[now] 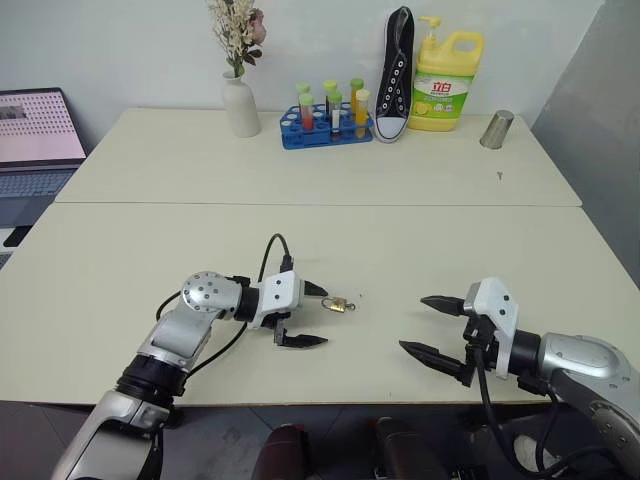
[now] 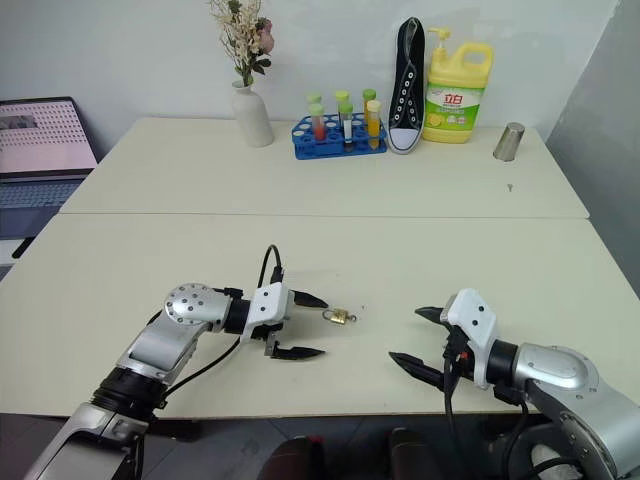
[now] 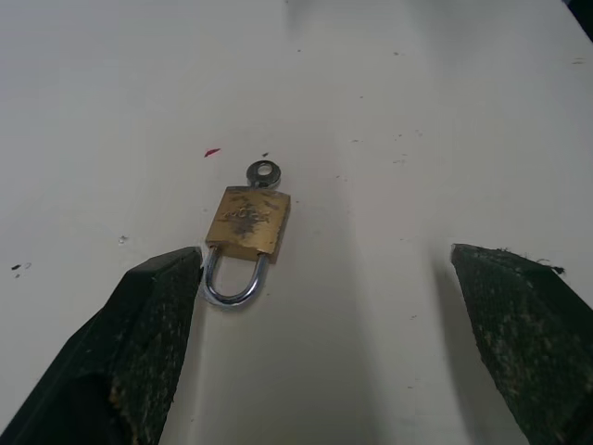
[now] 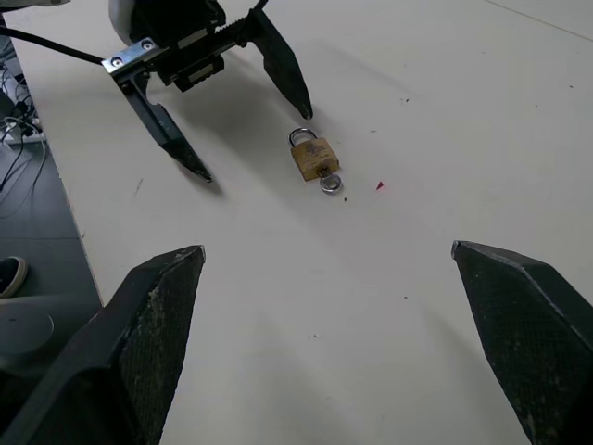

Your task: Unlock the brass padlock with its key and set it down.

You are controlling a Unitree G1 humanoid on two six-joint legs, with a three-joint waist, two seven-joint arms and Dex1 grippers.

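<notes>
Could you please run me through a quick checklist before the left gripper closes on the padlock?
1. Left gripper open: ok, its fingers stand wide apart.
2. Right gripper open and holding nothing: ok.
3. Brass padlock lying flat on the table, shackle towards the left gripper: ok.
4. Key in the lock: ok, its round head sticks out of the body's end.
5. Padlock centred between the left fingers: not ok, it lies close to one fingertip.
6. Shackle locked or released: cannot tell.
</notes>
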